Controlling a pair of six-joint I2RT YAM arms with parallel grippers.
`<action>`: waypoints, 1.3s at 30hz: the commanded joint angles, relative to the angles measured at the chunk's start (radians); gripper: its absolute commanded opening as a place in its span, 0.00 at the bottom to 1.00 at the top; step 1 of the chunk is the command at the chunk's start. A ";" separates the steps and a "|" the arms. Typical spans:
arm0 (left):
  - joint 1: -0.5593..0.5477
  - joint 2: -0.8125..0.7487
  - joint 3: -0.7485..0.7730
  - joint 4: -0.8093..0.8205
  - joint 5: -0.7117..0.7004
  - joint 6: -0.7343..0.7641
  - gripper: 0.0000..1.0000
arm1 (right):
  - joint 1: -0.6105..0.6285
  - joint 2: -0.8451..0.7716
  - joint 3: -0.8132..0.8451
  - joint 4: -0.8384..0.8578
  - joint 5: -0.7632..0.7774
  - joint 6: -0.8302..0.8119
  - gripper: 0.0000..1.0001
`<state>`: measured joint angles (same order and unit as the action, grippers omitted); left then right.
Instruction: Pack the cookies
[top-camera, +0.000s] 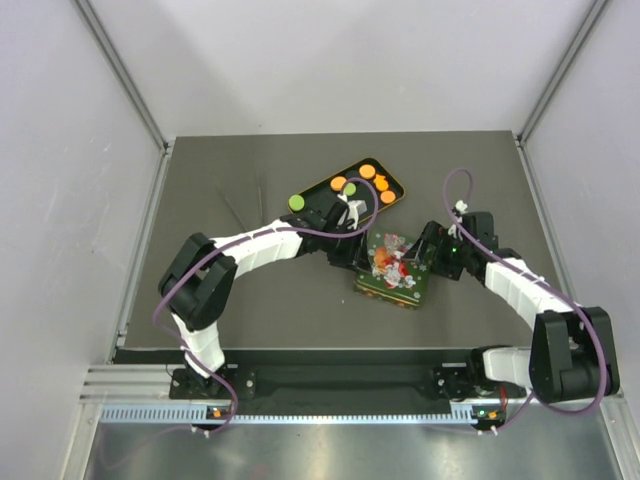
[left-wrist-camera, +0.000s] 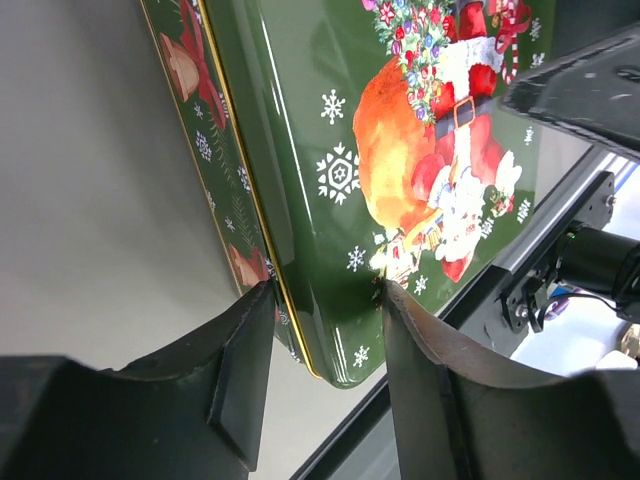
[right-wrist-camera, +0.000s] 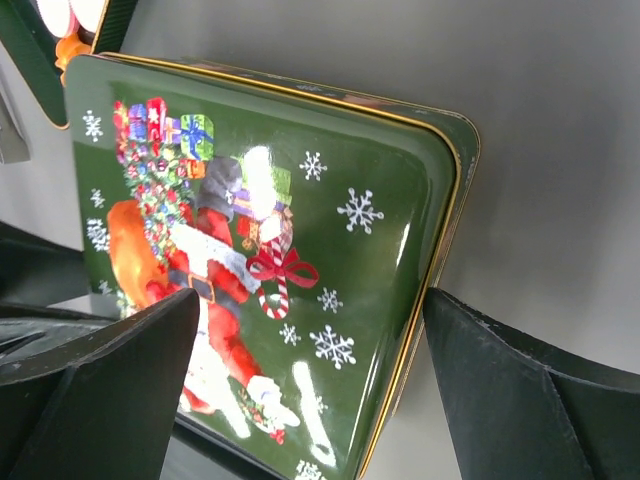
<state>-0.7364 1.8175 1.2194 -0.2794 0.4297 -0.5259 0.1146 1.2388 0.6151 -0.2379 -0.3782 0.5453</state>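
The cookies, orange (top-camera: 367, 171) and green (top-camera: 297, 203) discs, lie on a dark gold-rimmed tray (top-camera: 318, 192) behind the centre. A green Santa tin (top-camera: 392, 268) with its lid on sits in front of the tray. My left gripper (top-camera: 345, 248) is at the tin's near-left corner. In the left wrist view it (left-wrist-camera: 325, 290) pinches the tin's (left-wrist-camera: 300, 150) edge, one finger on the side wall and one on the lid. My right gripper (top-camera: 430, 255) is wide open over the tin's right side. In the right wrist view it (right-wrist-camera: 310, 300) straddles the lid's right edge.
Thin dark sticks (top-camera: 240, 205) lie on the mat left of the tray. The tray's corner with an orange cookie (right-wrist-camera: 68, 50) and white cups (right-wrist-camera: 70, 12) shows at the top left of the right wrist view. Metal frame rails border the mat.
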 joint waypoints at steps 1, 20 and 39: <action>-0.008 -0.066 0.049 0.019 0.024 0.007 0.40 | -0.006 0.014 -0.006 0.060 -0.008 -0.005 0.94; -0.018 -0.098 0.012 0.092 0.100 -0.034 0.50 | 0.000 0.030 0.002 0.051 0.074 -0.053 0.97; 0.003 -0.084 -0.020 0.051 -0.039 -0.019 0.61 | 0.008 0.005 0.031 0.019 0.105 -0.067 0.98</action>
<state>-0.7456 1.7416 1.2144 -0.2333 0.4461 -0.5545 0.1177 1.2652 0.6044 -0.2092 -0.3069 0.4980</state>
